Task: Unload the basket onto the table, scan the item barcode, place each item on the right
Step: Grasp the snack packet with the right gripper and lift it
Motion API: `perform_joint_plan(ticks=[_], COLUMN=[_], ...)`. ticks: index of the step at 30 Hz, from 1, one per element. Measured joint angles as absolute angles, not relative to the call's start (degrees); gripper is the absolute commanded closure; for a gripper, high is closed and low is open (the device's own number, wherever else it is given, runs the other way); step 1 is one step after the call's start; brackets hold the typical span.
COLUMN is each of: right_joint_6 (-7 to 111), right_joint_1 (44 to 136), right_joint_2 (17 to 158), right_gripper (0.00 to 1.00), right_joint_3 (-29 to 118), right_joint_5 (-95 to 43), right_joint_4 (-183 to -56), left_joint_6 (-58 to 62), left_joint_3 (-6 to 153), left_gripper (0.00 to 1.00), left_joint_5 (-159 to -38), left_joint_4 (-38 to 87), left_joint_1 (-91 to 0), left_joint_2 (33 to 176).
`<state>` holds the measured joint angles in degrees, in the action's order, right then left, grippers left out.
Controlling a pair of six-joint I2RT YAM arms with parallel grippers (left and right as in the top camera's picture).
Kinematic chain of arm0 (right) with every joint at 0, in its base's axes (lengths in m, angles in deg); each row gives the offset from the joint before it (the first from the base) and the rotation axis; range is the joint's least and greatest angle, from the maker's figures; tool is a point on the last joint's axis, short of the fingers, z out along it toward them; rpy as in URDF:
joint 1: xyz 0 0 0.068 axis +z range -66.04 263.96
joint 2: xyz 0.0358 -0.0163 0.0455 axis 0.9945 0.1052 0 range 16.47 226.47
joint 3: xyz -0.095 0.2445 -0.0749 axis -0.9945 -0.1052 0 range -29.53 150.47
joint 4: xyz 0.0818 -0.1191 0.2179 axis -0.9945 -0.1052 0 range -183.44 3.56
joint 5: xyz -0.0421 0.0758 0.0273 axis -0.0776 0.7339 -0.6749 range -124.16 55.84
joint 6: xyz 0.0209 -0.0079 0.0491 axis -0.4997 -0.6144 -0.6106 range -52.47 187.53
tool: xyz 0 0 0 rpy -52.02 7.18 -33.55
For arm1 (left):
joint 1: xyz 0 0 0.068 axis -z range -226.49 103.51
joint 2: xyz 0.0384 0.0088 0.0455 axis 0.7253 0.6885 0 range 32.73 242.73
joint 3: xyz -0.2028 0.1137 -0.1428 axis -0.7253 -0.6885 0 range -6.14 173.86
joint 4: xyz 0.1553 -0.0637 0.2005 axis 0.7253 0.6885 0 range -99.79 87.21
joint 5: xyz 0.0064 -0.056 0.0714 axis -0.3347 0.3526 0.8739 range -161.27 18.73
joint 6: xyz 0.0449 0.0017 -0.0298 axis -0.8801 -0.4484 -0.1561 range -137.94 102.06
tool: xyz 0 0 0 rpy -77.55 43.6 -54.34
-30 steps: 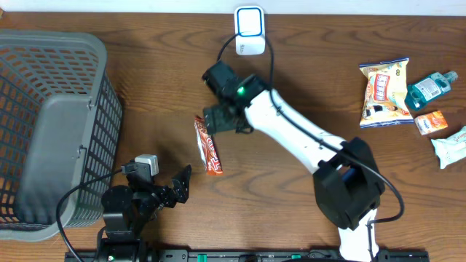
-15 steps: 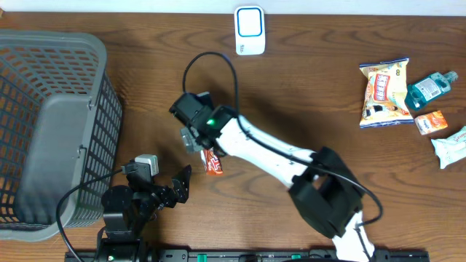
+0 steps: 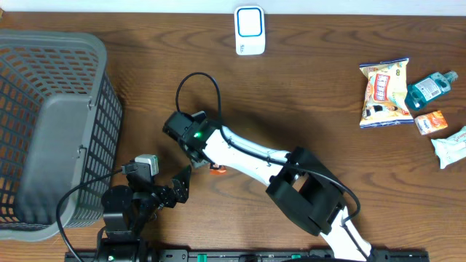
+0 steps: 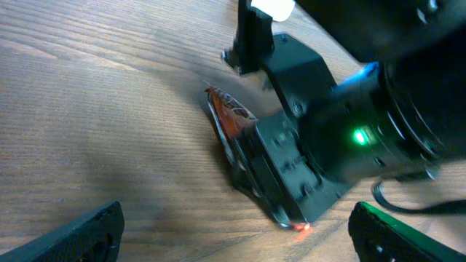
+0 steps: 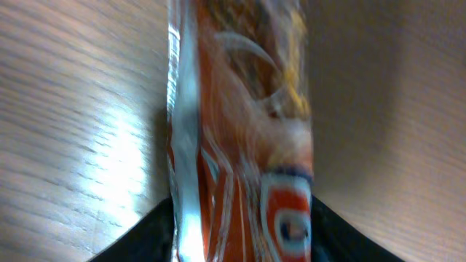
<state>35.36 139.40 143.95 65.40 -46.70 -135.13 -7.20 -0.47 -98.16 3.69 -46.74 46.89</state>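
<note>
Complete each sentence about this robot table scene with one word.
The orange snack bar lies ____ the fingers of the right gripper.
The left gripper has its jaws ____.
The grey basket stands on the robot's ____ side.
The white scanner has a ____ border on its face.
Missing words: between; open; left; blue.

Dark wood-grain table (image 3: 328, 94) under soft light
</note>
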Motion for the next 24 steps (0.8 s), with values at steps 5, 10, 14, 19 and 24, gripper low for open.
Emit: perform_joint_plan(ticks=[5,10,14,19,24], right_joint_6=[32.3,32.3,37.4,48.0,57.4], right_joint_1=[139.6,139.1,135.7,127.3,117.1], right_joint_2=[143.9,143.9,143.1,142.5,142.4], right_gripper=[0.99,0.99,0.99,0.99,0.99], right_joint_3=[65.2,65.2,65.4,65.5,65.6], right_joint_5=[-48.4,-47.0,-35.9,-11.4,11.4], right_joint_4=[-136.8,-137.4,-139.5,-144.5,-154.5], left_joint_6=[-7.2,-7.2,-7.2,-7.2,-7.2], left_joint_3=[-0.5,-0.5,-0.5,-0.5,-0.5], left_gripper=[0.02,0.02,0.01,0.02,0.02], left_joint_5=[-98.2,-98.2,-98.2,-98.2,-98.2], left_joint_4=[3.7,3.7,3.7,3.7,3.7], left_joint_1=[-46.7,-46.7,-46.7,-46.7,-46.7], left_joint_2=[46.9,46.9,46.9,46.9,46.9])
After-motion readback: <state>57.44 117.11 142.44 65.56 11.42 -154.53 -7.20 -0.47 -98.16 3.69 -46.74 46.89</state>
